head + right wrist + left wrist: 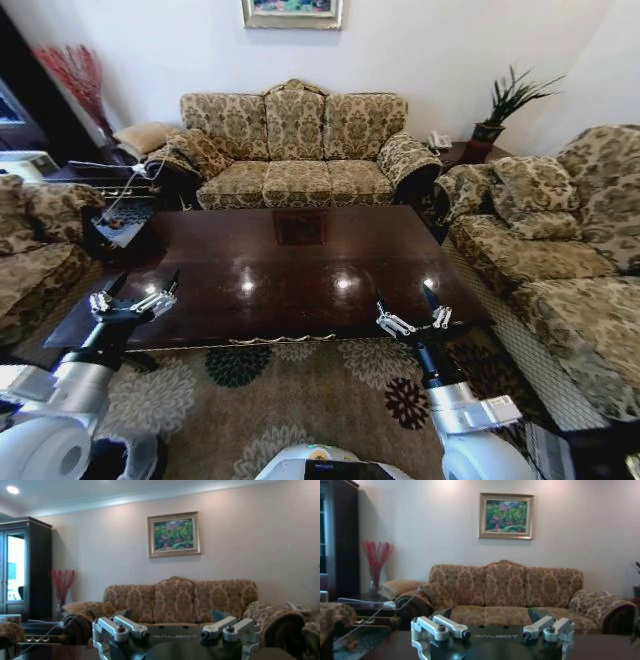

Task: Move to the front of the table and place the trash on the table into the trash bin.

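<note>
The table (300, 270), long, glossy and dark brown with a small square inlay, lies right in front of me, its top bare and reflecting ceiling lights. The trash is out of view, and the trash bin is partly in view by my left arm. My left gripper (147, 282) hangs open over the table's near left edge with nothing between its fingers. My right gripper (404, 298) is open and empty too, over the near right edge. In the left wrist view the left gripper (490, 613) points across the table (600, 647) at the sofa. In the right wrist view the right gripper (170, 613) points the same way.
A patterned three-seat sofa (295, 150) stands behind the table, another sofa (560, 240) on the right and an armchair (30, 250) on the left. A cluttered side table (125, 215) sits at the far left corner. A floral carpet (300, 400) lies between me and the table.
</note>
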### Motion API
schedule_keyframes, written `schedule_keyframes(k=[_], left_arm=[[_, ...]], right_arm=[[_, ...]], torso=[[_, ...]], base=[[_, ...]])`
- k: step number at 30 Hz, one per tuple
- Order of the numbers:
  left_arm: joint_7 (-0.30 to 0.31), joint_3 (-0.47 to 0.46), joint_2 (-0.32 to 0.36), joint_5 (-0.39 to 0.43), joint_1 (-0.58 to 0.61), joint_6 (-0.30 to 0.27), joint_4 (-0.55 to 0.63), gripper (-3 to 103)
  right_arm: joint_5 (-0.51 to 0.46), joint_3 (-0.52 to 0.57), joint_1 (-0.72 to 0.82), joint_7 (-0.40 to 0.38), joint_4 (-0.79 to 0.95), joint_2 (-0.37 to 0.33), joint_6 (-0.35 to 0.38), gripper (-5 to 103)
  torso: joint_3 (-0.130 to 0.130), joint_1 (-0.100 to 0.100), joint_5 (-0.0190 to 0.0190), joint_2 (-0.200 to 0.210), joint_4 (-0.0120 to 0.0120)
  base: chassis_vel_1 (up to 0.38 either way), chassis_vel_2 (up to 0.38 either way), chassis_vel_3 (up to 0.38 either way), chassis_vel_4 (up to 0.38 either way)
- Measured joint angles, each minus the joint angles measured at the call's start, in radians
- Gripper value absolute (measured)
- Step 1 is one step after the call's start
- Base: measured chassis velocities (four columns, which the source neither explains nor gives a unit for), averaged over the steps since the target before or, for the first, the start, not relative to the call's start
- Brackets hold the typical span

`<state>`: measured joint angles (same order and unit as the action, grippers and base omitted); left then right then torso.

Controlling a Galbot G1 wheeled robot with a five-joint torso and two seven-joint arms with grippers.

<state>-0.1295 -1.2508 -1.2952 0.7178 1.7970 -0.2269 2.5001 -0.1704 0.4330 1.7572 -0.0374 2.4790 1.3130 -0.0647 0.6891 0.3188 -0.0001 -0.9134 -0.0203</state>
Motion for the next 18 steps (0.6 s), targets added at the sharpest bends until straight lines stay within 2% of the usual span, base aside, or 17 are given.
schedule_keyframes(k=[5,18], left_arm=[[0.000,0.000,0.000,0.000,0.000,0.000,0.000,100],[0.000,0.000,0.000,0.000,0.000,0.000,0.000,100]], right_arm=[[0.000,0.000,0.000,0.000,0.000,0.000,0.000,100],[0.000,0.000,0.000,0.000,0.000,0.000,0.000,100]], torso=[[-0.013,-0.009,0.0000,0.021,-0.0003],[-0.016,-0.011,0.0001,0.028,0.0000]], base=[[0.056,0.061,0.062,0.063],[0.011,0.012,0.011,0.016]])
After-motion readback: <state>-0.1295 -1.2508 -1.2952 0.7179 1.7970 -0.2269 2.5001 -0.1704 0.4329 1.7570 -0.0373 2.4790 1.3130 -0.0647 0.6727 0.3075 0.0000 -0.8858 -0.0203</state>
